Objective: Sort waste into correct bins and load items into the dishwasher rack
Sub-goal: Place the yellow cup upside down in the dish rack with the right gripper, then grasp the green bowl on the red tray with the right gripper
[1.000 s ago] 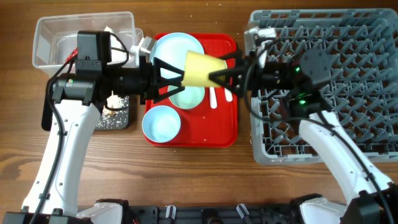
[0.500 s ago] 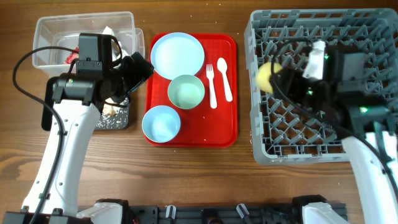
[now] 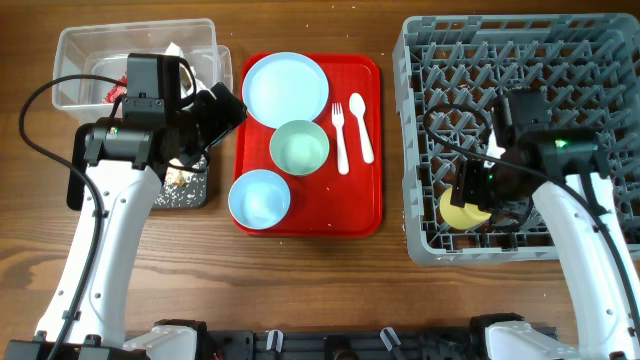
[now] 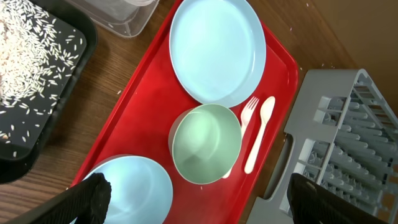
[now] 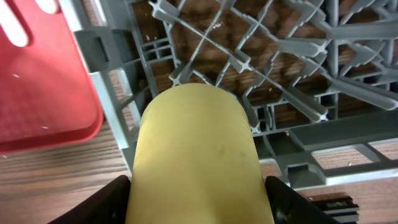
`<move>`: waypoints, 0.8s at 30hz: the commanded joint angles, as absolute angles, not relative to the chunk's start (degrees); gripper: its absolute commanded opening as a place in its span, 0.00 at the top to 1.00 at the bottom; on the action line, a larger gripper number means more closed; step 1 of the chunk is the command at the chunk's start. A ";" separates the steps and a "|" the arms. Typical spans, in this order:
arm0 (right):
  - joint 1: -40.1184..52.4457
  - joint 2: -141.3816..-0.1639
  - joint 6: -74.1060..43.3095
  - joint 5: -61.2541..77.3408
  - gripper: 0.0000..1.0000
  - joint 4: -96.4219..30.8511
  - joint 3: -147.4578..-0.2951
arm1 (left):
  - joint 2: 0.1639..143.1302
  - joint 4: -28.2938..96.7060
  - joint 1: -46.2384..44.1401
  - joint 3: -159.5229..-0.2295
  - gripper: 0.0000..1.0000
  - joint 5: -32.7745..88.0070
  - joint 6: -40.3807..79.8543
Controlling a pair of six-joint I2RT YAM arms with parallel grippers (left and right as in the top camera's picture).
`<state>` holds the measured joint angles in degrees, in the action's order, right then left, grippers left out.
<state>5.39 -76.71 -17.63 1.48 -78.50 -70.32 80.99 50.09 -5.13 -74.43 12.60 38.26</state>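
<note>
My right gripper (image 3: 468, 200) is shut on the yellow cup (image 3: 461, 211), holding it at the front left corner of the grey dishwasher rack (image 3: 590, 40); the cup fills the lower middle of the right wrist view (image 5: 196, 155). My left gripper (image 3: 225, 105) is open and empty, at the red tray's left edge. On the tray lie the pale blue plate (image 3: 285, 88), a blue-green bowl (image 3: 299, 147), a blue bowl (image 3: 259, 198), the white fork (image 3: 339, 130) and spoon (image 3: 360, 125). The left wrist view shows the plate (image 4: 217, 50), green bowl (image 4: 205, 144), fork (image 4: 247, 115) and spoon (image 4: 258, 134).
The clear tub (image 3: 75, 50) at the back left holds white napkin and a red wrapper. The black tray (image 3: 195, 195) with rice-like scraps lies in front of it, partly under my left arm. The red serving tray (image 3: 360, 215) lies between the bins and the rack.
My right gripper has carried the yellow cup from above the red tray into the rack, then down to its front left corner. My left gripper let go and drew back left.
</note>
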 commanded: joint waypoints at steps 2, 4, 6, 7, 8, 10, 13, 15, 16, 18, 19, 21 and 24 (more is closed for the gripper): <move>5.69 -77.47 -16.49 3.09 0.96 -75.77 -64.88 | 80.71 50.00 -5.02 -75.00 0.07 11.64 37.76; 5.69 -77.49 -16.43 3.88 0.96 -74.50 -64.10 | 80.71 50.00 -5.02 -75.00 0.07 11.64 37.78; 5.67 -77.71 -16.51 3.97 0.92 -74.15 -64.10 | 80.71 50.11 -5.02 -75.00 0.07 11.64 37.76; 5.67 -78.08 -16.49 3.97 0.72 -74.15 -64.10 | 80.71 50.24 -5.02 -75.00 0.07 11.64 37.76; 5.67 -78.59 -16.49 3.97 0.57 -74.17 -64.10 | 80.71 50.39 -5.02 -75.00 0.07 11.64 37.76; 5.67 -79.59 -16.49 3.99 0.52 -74.17 -64.10 | 80.71 50.63 -5.02 -75.00 0.07 11.64 37.76; 5.67 -80.62 -16.49 3.97 0.37 -74.06 -64.10 | 80.71 50.68 -5.02 -75.00 0.07 11.66 37.76; 5.67 -80.64 -16.49 3.97 0.60 -73.49 -64.10 | 80.71 50.68 -5.02 -75.00 0.07 11.64 37.76; 5.67 -80.64 -16.53 3.99 0.96 -73.01 -64.10 | 80.71 50.68 -5.02 -75.00 0.07 11.64 37.76; 5.67 -80.64 -16.80 4.14 0.71 -71.40 -64.10 | 80.71 50.68 -5.02 -75.00 0.06 11.64 37.76; 5.67 -80.64 -16.75 4.64 0.44 -71.11 -64.10 | 80.71 50.68 -5.02 -75.00 0.05 11.64 37.76; 5.67 -80.64 -16.73 4.60 0.34 -70.78 -64.10 | 80.71 50.65 -5.02 -75.00 0.03 11.64 37.76; 5.67 -80.64 -16.56 4.60 0.33 -69.38 -64.75 | 80.71 50.65 -5.02 -75.00 0.02 11.64 37.76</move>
